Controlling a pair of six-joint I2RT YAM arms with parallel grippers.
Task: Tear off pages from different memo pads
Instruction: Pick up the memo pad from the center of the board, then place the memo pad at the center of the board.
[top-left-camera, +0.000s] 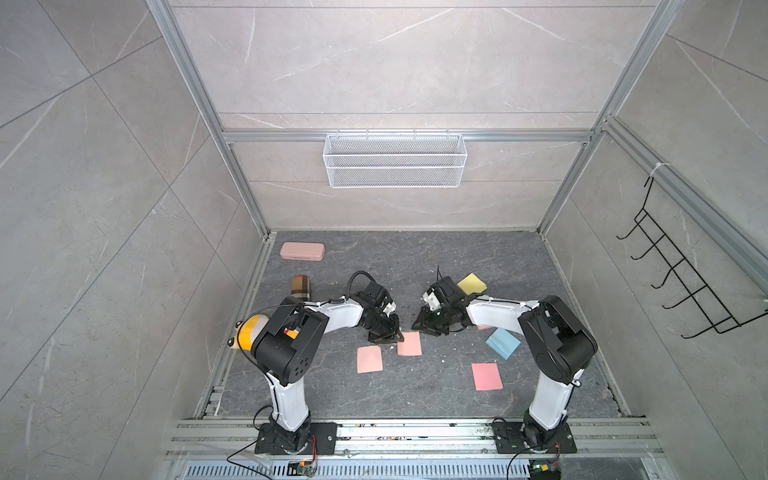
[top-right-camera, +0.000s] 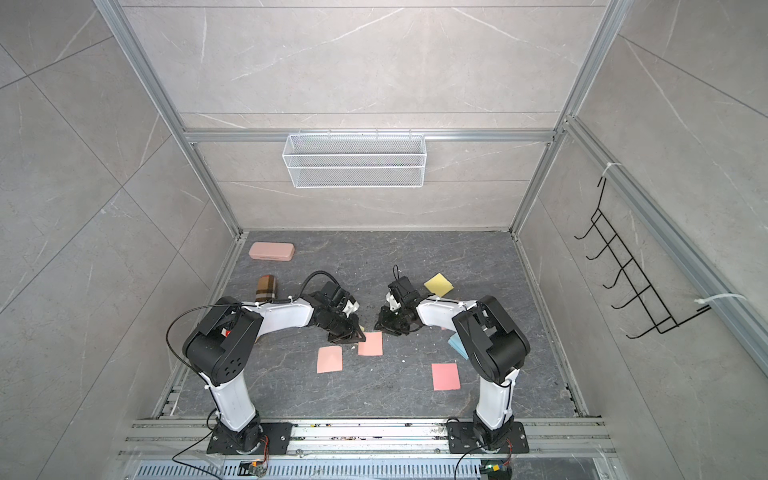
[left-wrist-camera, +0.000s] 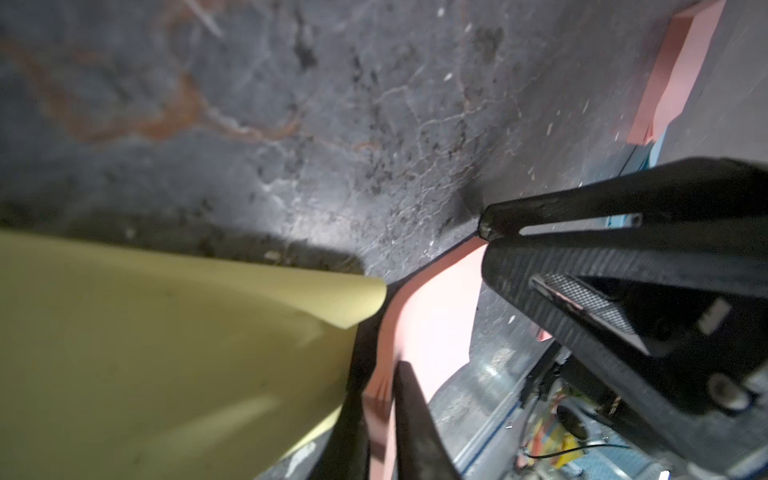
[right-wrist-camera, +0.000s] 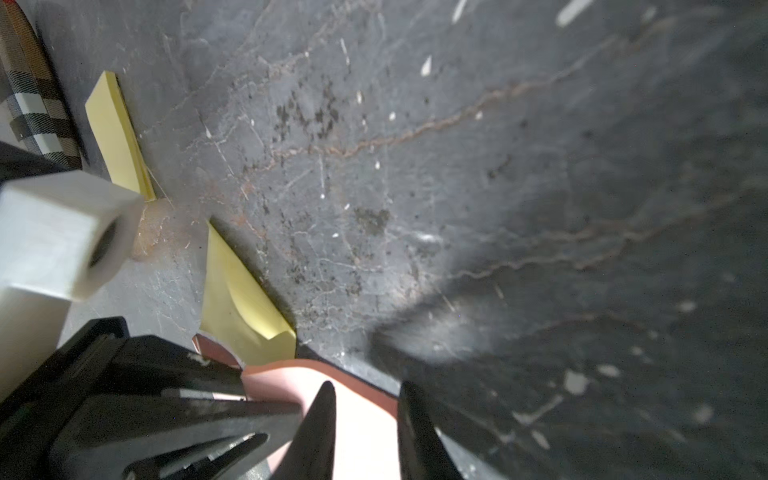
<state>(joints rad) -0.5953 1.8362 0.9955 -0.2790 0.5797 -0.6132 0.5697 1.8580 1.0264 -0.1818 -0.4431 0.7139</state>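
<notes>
Up comes the pink page (left-wrist-camera: 384, 345), curling off the pink pad (top-left-camera: 409, 347), pinched in the jaws of the left gripper (top-left-camera: 397, 337), while the right gripper (top-left-camera: 419, 326) spreads its jaws on the pad's far corner. A curled yellow page (right-wrist-camera: 245, 307) lies just beside them and a flat pink page (top-left-camera: 369, 359) lies near. Another pink page (top-left-camera: 487, 376), the blue pad (top-left-camera: 503, 343) and the yellow pad (top-left-camera: 472, 283) sit farther off.

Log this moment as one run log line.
left gripper: shut on pink page | right gripper: open, at pink memo pad
</notes>
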